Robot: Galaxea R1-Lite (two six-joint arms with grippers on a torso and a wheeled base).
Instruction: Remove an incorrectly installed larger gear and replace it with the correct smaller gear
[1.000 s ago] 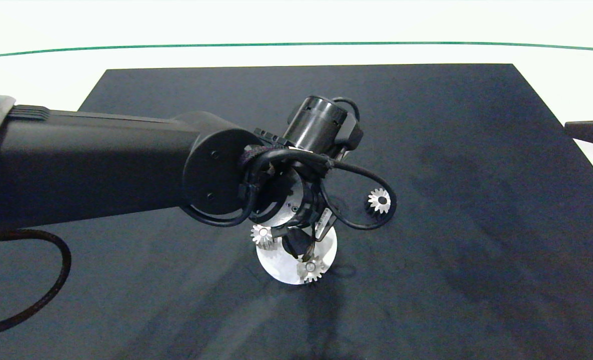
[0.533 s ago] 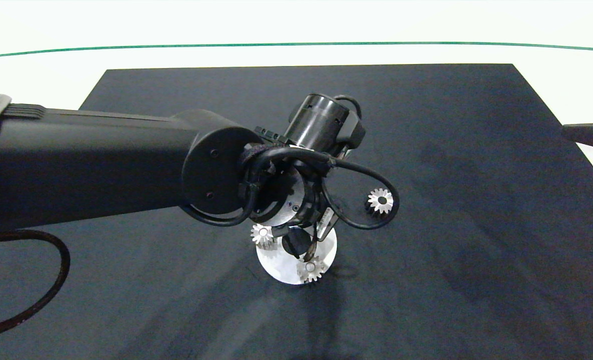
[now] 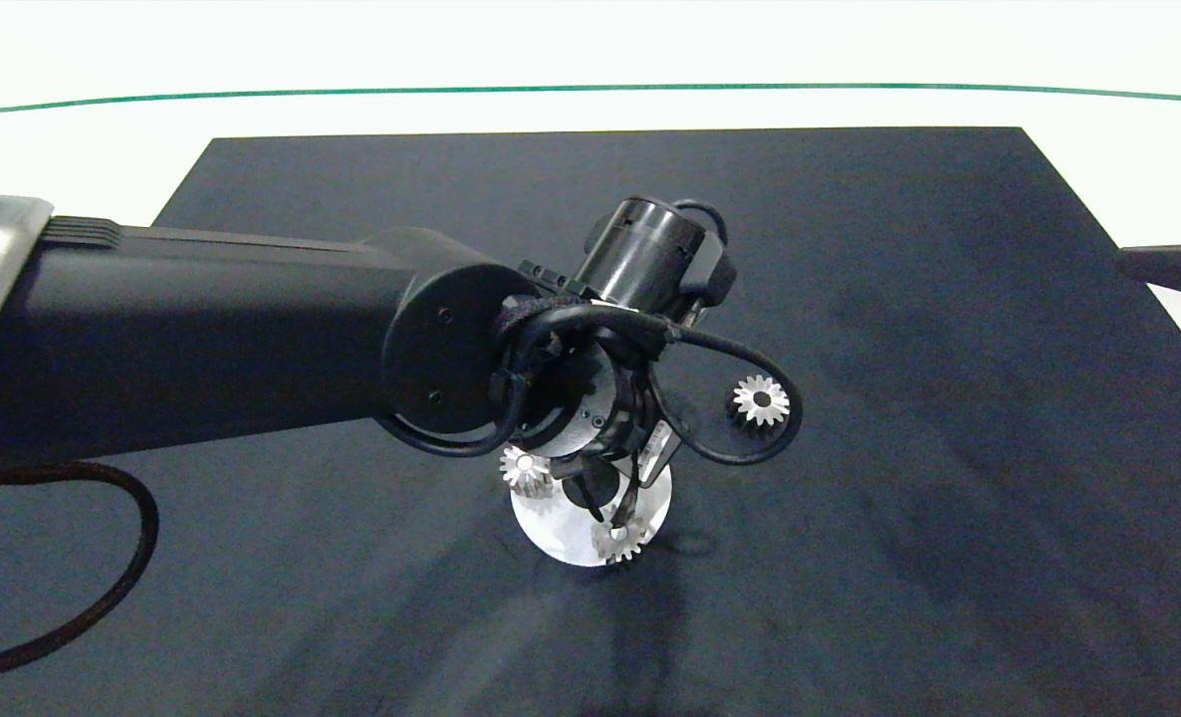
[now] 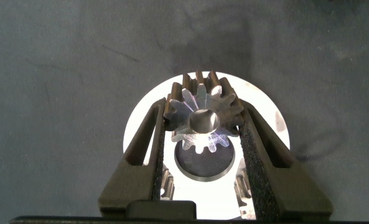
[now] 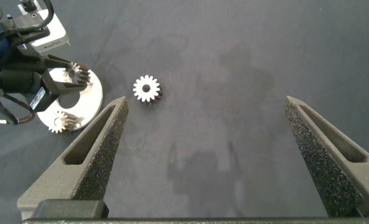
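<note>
Your left gripper (image 4: 201,127) clamps a smaller gear (image 4: 203,115) between both fingers above the round base plate (image 3: 590,523), four gears counted, right gripper (image 5: 212,149) spread wide, well apart.

Dark mat (image 3: 949,478) lies flat over a white table (image 3: 83,149), whose bare white shows past the mat's far edge and at both sides. A thin green line (image 3: 590,88) runs across the table beyond the mat. On the mat sits a round white base plate (image 3: 561,533) with two small mounted gears (image 3: 524,468) on it, near the mat's middle and toward my side.
</note>
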